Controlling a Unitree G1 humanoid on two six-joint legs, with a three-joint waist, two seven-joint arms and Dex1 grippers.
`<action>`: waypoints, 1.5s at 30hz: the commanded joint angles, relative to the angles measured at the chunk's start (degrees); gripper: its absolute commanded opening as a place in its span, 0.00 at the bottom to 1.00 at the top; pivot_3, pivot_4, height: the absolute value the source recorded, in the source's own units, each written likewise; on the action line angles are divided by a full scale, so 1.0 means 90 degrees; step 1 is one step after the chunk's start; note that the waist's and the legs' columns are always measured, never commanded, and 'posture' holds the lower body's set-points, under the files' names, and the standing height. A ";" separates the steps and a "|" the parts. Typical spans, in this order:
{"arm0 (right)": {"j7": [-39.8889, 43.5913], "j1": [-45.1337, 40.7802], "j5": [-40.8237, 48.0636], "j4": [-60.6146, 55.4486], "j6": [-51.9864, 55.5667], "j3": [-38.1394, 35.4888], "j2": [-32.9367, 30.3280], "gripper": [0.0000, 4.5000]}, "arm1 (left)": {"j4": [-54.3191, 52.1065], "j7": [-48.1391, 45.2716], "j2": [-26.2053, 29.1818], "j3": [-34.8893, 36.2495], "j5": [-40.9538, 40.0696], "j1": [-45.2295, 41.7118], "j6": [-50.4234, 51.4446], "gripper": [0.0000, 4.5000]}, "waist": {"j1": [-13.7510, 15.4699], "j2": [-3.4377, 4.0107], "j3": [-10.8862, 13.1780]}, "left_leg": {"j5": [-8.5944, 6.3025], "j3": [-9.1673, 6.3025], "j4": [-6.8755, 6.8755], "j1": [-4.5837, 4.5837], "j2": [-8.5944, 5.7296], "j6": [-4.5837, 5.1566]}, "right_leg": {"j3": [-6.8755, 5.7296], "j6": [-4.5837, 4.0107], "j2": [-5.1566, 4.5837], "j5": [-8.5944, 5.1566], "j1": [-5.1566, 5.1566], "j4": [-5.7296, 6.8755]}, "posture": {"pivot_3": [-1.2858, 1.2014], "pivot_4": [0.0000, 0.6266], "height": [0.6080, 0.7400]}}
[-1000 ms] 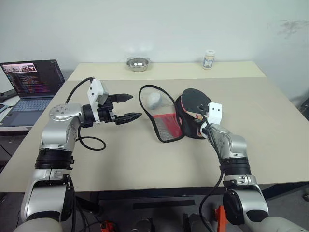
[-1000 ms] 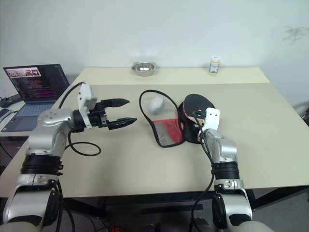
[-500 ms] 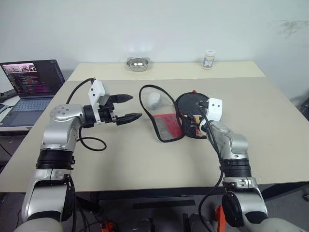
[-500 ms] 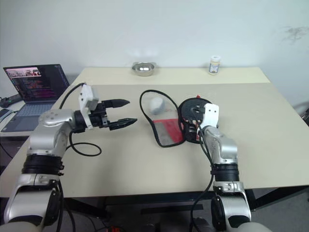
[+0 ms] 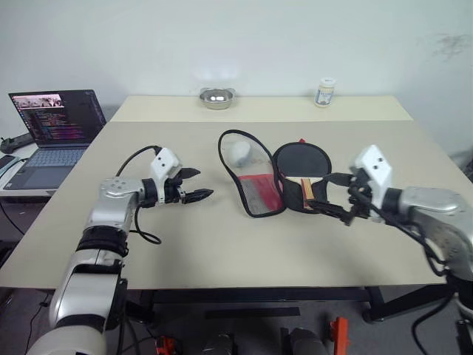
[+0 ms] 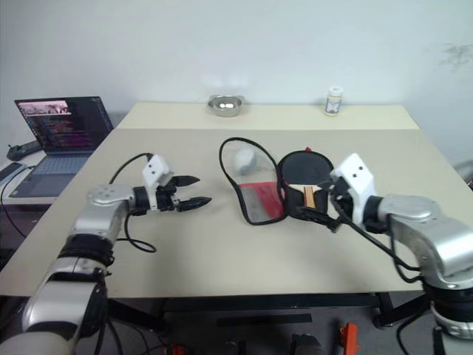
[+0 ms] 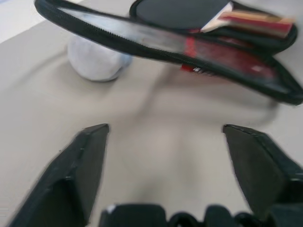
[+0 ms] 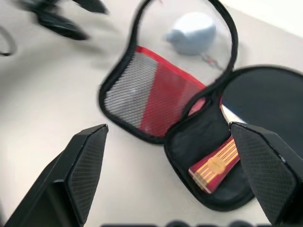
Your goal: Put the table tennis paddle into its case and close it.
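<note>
From the head camera I see my right gripper point(image 5: 334, 197) spread wide and empty, just right of the open case point(image 5: 284, 180), where the table tennis paddle point(image 5: 303, 168) lies in the right half. My left gripper point(image 5: 196, 184), fingers parted and empty, hovers left of the case. In the left wrist view the flap rim lies ahead of my fingers point(image 7: 79, 171). In the right wrist view the handle lies between my fingers point(image 8: 80, 172), beyond them.
</note>
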 commanded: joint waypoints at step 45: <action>-0.1985 -0.1476 -0.1107 0.3582 -0.0505 0.0135 0.0883 1.00 | 0.0768 -0.0719 -0.1361 0.0826 -0.0271 -0.2004 -0.0885 0.01 | 0.0031 -0.0043 0.0021 | 0.0008 0.0023 0.0004 -0.0012 -0.0001 -0.0015 | 0.0023 0.0007 -0.0006 -0.0003 -0.0025 0.0007 | 0.52 0.24 1.00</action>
